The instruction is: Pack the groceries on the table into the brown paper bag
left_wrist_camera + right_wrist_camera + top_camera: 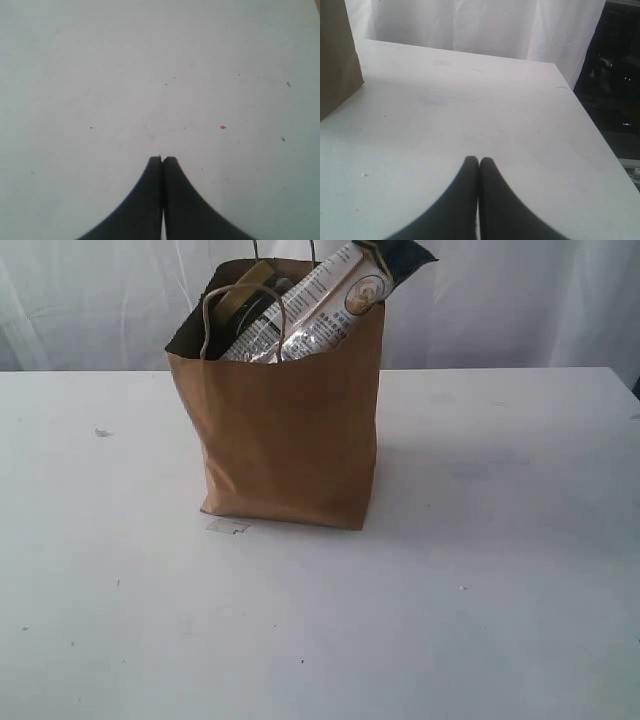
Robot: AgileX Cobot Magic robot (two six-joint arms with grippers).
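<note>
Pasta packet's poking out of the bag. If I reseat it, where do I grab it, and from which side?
I'd take the pasta packet by its exposed upper end, above the rim of the brown paper bag, coming down on the right arm's side. It leans toward that corner and only this part shows. The right gripper is shut: open first.

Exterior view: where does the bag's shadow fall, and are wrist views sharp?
Exterior view: soft; brown paper bag casts a faint shadow rightward on the table. Left wrist view: left gripper blurry-edged. Right wrist view: right gripper likewise, curtain bright.
</note>
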